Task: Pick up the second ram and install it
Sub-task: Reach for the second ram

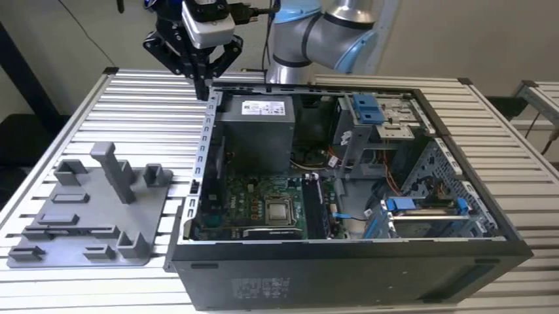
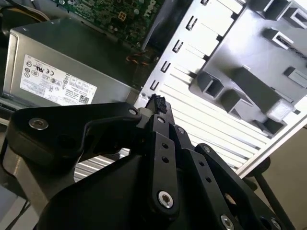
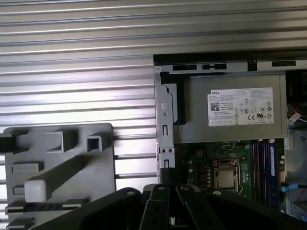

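My gripper (image 1: 208,86) hangs above the far left corner of the open computer case (image 1: 349,261), well clear of it. Its black fingers (image 2: 157,103) meet at the tips with nothing between them, and they also appear in the first wrist view (image 3: 165,189). On the motherboard (image 3: 206,163), next to the processor (image 3: 225,175), run the memory slots (image 3: 261,167). A bluish stick (image 3: 272,163) stands in one of them. I cannot tell whether it is the second ram. A thin dark line lies in a long slot (image 1: 74,229) of the grey holder (image 1: 88,216).
The grey power supply (image 1: 256,131) with its white label fills the case's far left corner, below the gripper. An upright grey post (image 1: 114,171) rises from the holder at the exterior view's left. Drive cages with blue clips (image 1: 371,108) take up the case's right side. The table (image 1: 131,111) is ribbed metal.
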Controlling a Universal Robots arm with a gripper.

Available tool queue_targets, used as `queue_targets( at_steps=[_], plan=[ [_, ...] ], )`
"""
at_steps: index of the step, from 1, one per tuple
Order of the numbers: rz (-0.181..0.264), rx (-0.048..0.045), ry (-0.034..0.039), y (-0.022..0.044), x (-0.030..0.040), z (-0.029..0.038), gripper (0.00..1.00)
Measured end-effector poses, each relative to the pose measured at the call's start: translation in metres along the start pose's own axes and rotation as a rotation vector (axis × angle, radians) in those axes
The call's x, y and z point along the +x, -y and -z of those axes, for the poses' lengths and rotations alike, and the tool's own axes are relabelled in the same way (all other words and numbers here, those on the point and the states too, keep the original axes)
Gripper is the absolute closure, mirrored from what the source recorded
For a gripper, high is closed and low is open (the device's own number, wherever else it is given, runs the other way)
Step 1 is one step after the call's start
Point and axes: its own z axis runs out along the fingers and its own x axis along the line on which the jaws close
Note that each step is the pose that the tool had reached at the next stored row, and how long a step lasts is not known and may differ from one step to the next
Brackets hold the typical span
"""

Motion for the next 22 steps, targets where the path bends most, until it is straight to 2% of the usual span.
queue_targets(
  at_steps=[9,22],
  plan=[
    [0.037,-0.0004,-0.0017,0.0013,0.0186,-0.0003,0.89],
    [0.067,-0.0007,-0.0032,0.0036,0.0531,0.0000,0.89]
  ],
)
